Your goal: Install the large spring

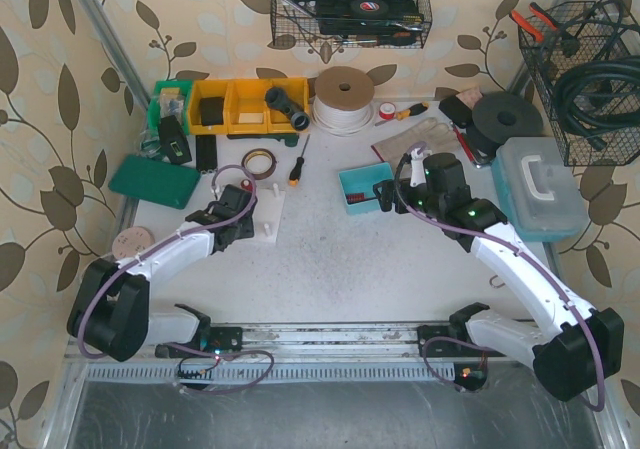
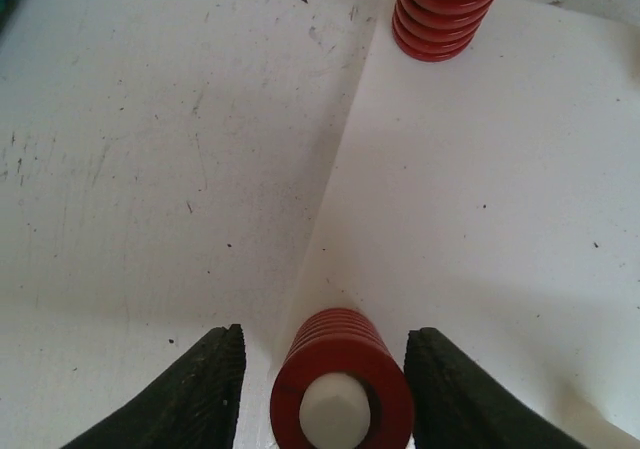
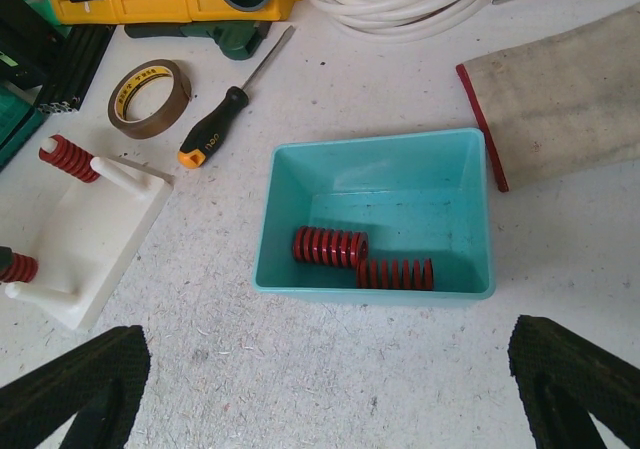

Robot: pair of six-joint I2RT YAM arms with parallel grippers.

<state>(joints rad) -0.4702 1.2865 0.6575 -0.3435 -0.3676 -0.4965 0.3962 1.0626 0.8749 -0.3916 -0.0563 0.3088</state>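
Right tool near teal bin with two springs

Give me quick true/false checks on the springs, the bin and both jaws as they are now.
1. The teal bin holds two red springs. True.
2. The right jaws grip a spring. False: they stand wide open and hold nothing.
3. A red spring sits on a white peg between the left jaws. True.
4. The screwdriver lies inside the bin. False: it lies on the table, left of the bin.
5. A second spring stands on the same white base. True.
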